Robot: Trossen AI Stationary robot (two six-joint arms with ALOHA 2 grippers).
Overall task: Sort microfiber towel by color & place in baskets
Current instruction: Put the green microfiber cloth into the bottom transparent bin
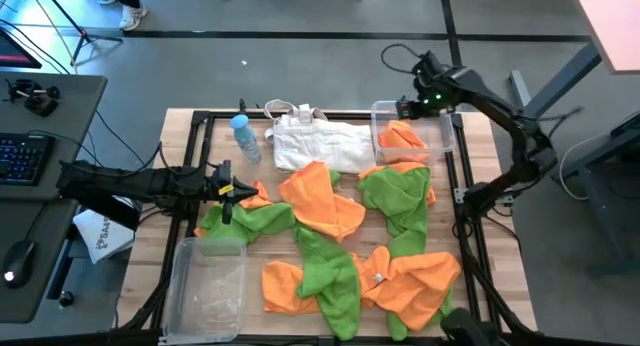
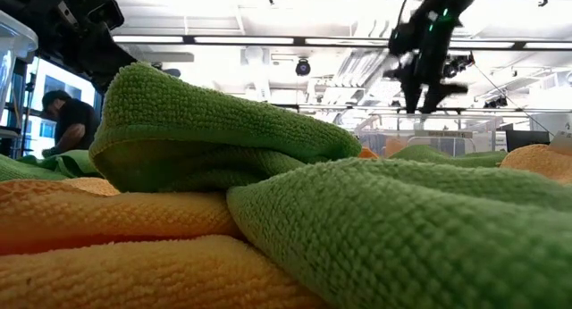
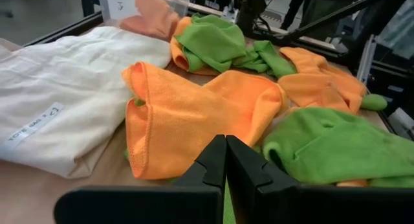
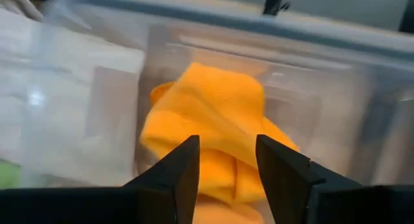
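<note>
Several orange and green microfiber towels (image 1: 330,216) lie heaped across the table's middle and near side. One orange towel (image 4: 213,114) lies crumpled inside the clear basket (image 1: 445,126) at the far right. My right gripper (image 4: 228,149) hangs open above it, pointing down, with nothing between its fingers; it also shows in the high view (image 1: 412,108). A second clear basket (image 1: 205,286) stands at the near left. My left gripper (image 3: 226,143) is shut and waits at the table's left, over the edge of the pile, near an orange towel (image 3: 194,114) and a green one (image 3: 323,143).
A white fabric bag (image 1: 320,144) lies at the far middle, beside the far-right basket. A small clear bottle with a blue cap (image 1: 245,136) stands at the far left. A black frame edges the table. In the low view a green towel (image 2: 268,148) fills the foreground.
</note>
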